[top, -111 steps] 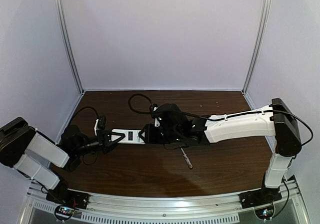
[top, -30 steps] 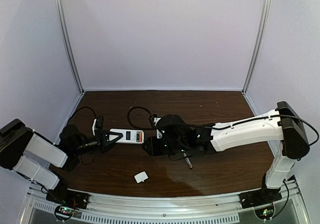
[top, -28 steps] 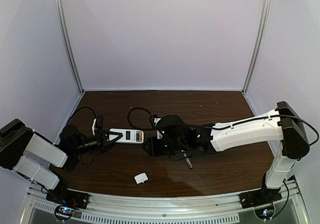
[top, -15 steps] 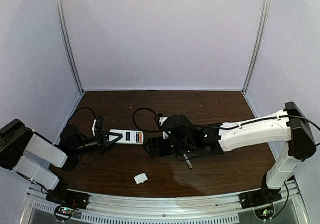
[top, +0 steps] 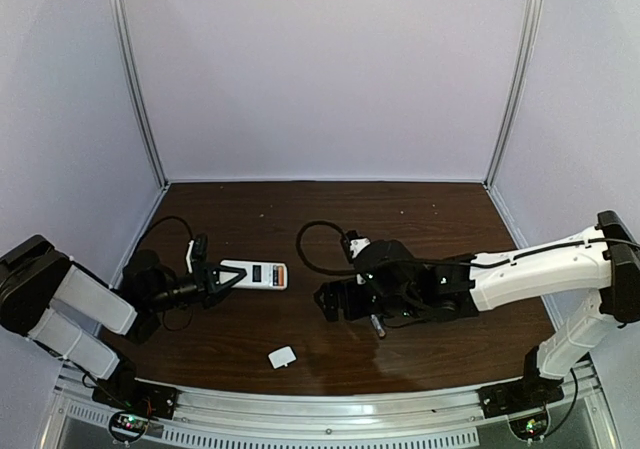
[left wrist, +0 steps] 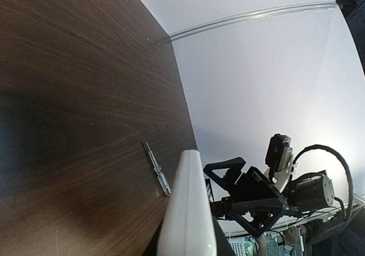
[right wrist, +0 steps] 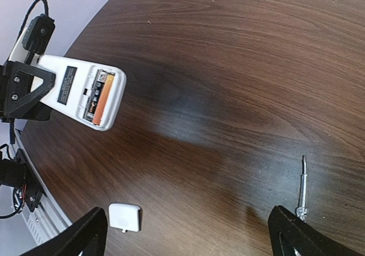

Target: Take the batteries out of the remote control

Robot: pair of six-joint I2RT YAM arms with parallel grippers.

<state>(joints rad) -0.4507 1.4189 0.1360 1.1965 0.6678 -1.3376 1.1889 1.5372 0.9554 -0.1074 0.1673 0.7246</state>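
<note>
The batteries (right wrist: 98,96) lie side by side in the open bay at one end of the remote control (top: 255,274). The left gripper (top: 215,277) has its jaws clamped on the opposite end. The right gripper (top: 325,302) hangs well apart from the remote control, jaws spread wide, beside a silver screwdriver (right wrist: 301,187). A white cover (top: 281,357) lies on the tabletop (top: 420,219) nearer the front edge.

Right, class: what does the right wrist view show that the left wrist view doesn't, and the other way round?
Only the right wrist view: the batteries in the open bay of the remote control, the loose white cover, and the left gripper clamping the remote. Only the left wrist view: the right arm with its cable loop. Both: the remote control (edge-on from the left wrist), the screwdriver and the wooden table.
</note>
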